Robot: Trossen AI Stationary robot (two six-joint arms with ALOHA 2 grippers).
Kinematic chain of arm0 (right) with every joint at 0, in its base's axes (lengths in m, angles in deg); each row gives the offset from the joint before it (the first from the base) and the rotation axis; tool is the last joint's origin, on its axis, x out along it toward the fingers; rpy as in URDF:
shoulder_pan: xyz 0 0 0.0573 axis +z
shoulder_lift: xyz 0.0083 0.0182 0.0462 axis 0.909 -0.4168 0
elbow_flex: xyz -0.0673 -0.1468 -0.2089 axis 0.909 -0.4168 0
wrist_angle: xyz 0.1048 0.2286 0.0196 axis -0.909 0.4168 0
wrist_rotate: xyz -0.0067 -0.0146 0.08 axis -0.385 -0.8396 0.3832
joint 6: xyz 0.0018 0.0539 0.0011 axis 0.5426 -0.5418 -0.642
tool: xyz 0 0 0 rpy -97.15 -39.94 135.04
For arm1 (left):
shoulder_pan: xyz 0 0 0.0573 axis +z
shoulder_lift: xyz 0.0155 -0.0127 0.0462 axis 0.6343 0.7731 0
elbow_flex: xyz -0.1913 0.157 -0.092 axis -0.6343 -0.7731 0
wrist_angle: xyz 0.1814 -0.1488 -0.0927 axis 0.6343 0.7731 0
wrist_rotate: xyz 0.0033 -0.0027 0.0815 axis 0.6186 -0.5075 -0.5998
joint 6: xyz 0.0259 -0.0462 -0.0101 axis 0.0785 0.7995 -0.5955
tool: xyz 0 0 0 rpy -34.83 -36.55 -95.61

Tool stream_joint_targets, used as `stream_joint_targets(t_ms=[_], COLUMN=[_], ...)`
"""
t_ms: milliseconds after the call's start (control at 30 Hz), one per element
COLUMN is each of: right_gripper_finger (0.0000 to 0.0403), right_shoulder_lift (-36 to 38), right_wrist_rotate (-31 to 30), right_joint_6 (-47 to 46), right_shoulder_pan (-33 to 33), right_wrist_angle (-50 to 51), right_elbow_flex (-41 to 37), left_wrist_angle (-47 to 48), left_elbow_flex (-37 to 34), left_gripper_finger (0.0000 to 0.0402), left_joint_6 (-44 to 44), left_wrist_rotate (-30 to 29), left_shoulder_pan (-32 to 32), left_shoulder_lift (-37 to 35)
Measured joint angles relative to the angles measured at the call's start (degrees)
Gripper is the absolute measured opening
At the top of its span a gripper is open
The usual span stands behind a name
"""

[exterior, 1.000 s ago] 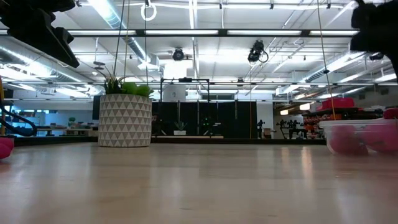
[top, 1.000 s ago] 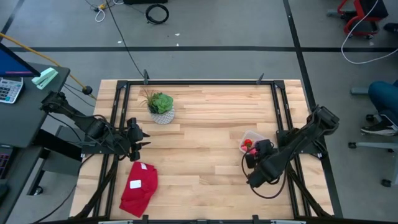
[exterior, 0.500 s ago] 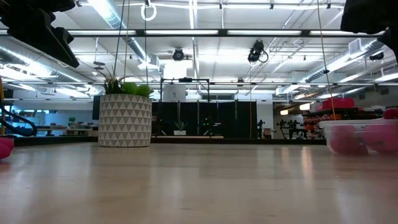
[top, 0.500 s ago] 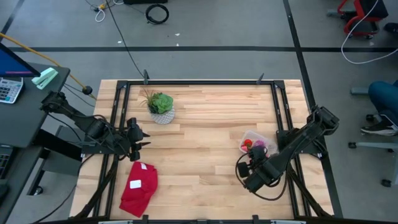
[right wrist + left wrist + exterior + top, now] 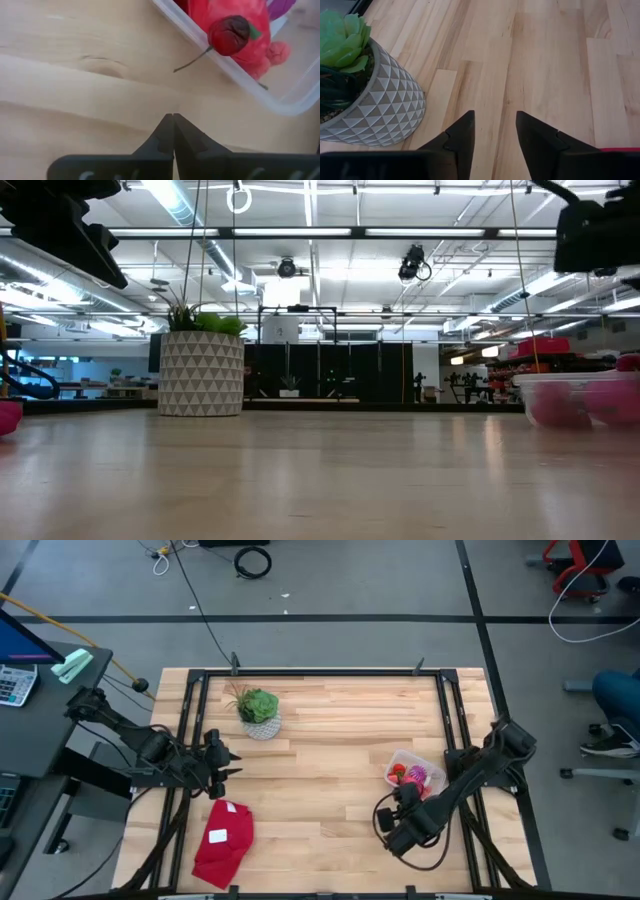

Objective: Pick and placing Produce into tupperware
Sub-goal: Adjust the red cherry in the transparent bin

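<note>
Hovering with jaws pressed together and empty, the right gripper (image 5: pixel 392 837) sits at about seven o'clock from the tupperware (image 5: pixel 414 772).

Seen from above, the tupperware lies toward the tabletop's (image 5: pixel 330 750) three o'clock edge, far nearer the right arm than the left; it holds the produce (image 5: pixel 235 35): red and pink pieces and a dark stemmed cherry. No loose produce shows elsewhere. The left gripper (image 5: pixel 494 131) waits at nine o'clock, jaws partly apart, holding nothing, beside the potted plant (image 5: pixel 360 92).

Dark jointed arms, looped black cables
</note>
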Motion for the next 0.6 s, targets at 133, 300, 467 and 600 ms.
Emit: stream_joint_targets(t_ms=[133, 300, 467, 600], right_gripper_finger=[0.0002, 0.0002, 0.0002, 0.0002], right_shoulder_lift=[-3.0, -4.6, -6.7, -8.9], right_wrist_rotate=[-0.9, -0.9, -0.9, -1.1], right_joint_6=[-0.1, -2.1, -3.0, -3.0], right_shoulder_pan=[0.3, 0.0, 0.0, -0.6], right_wrist_angle=[0.3, 2.1, 2.3, 3.8], right_elbow_flex=[0.0, 0.0, 0.0, 0.0], left_wrist_angle=[0.0, 0.0, 0.0, 0.0], left_elbow_flex=[0.0, 0.0, 0.0, 0.0], left_gripper_finger=[0.0152, 0.0145, 0.0139, 0.0138], left_joint_6=[0.0, 0.0, 0.0, 0.0], left_wrist_rotate=[0.0, 0.0, 0.0, 0.0], left_shoulder_pan=[0.0, 0.0, 0.0, 0.0], left_shoulder_lift=[0.0, 0.0, 0.0, 0.0])
